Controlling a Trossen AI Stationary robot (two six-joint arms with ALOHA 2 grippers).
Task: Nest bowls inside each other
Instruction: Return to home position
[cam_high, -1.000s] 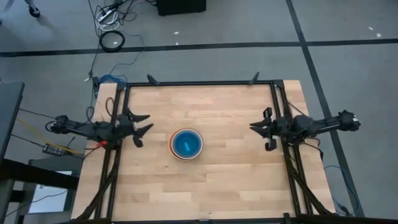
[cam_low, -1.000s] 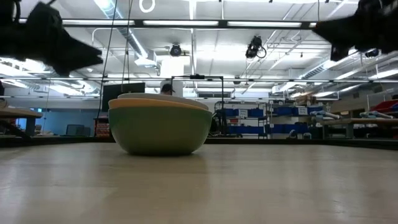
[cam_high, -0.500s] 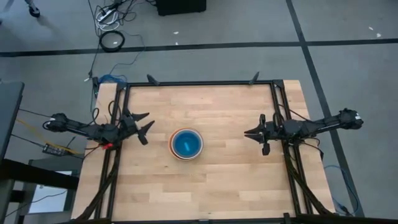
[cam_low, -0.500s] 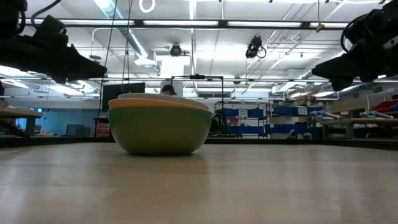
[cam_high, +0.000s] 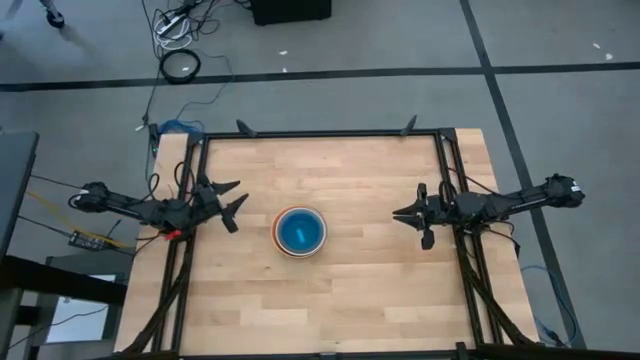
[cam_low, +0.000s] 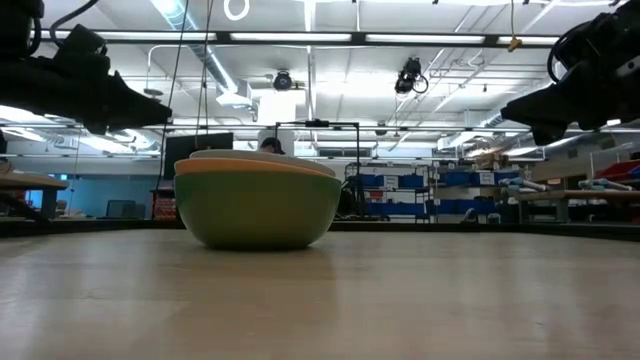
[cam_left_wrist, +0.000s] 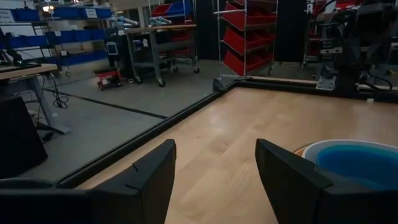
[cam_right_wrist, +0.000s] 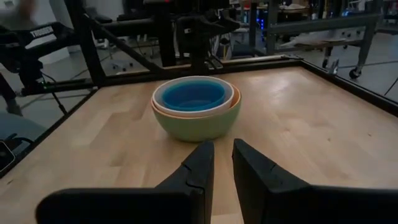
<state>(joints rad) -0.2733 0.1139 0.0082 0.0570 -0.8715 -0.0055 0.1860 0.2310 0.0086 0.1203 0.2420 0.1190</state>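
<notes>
The bowls (cam_high: 300, 231) stand nested in one stack at the middle of the wooden table. The green outer bowl (cam_low: 258, 205) rests on its base. Orange and white rims and the blue inner bowl (cam_right_wrist: 193, 96) show inside it. My left gripper (cam_high: 238, 197) hovers open at the table's left edge, pointing level past the stack (cam_left_wrist: 354, 163). My right gripper (cam_high: 399, 213) hovers at the right edge, pointing at the stack. Its fingers (cam_right_wrist: 202, 163) stand a narrow gap apart with nothing between them.
A black frame rail (cam_high: 320, 132) runs along the table's far edge, with rails down both sides. Bare wood (cam_high: 350, 300) lies all round the stack. Shelves and workbenches of the room show beyond the table in the low and wrist views.
Both grippers have sunk toward the table and tipped to point more level, then kept still for the last half second. The stack of bowls has not moved.
</notes>
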